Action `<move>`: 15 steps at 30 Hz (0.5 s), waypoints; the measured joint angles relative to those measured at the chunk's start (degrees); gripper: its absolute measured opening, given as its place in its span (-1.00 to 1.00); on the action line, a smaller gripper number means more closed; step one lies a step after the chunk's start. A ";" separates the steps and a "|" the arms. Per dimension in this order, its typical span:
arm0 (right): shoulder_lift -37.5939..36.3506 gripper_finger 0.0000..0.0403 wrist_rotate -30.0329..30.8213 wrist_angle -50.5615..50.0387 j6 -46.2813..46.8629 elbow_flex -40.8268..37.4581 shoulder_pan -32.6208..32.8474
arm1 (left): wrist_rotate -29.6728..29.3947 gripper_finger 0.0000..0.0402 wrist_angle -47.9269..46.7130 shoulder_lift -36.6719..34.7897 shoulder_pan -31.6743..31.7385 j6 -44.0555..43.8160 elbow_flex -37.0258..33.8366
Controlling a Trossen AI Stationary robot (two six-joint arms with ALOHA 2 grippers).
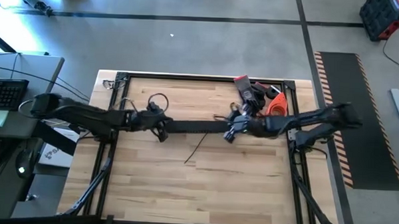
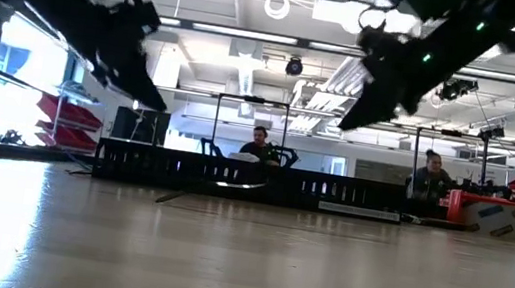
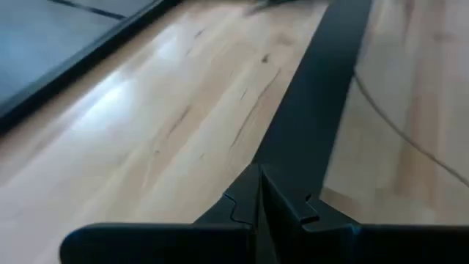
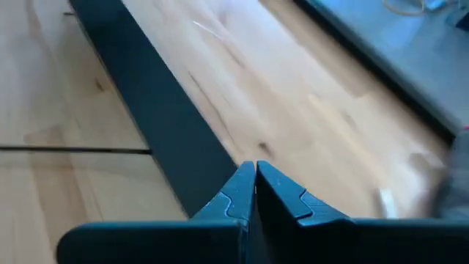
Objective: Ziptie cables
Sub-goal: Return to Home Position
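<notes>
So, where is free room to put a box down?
Bare: the table between black duct and the high view's bottom edge, save one thin strand. Crowded: the corner with orange-handled tool and gloves; left gripper and right gripper over the duct's ends.

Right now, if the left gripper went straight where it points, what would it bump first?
Probably the long black rail lying on the wooden table; the shut left gripper points down along it, though depth is unclear.
</notes>
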 joint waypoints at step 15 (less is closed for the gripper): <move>-39.77 -1.00 -35.81 -18.01 -12.60 -3.18 -10.22 | 3.78 -1.00 -33.45 -50.79 6.47 -4.91 -0.14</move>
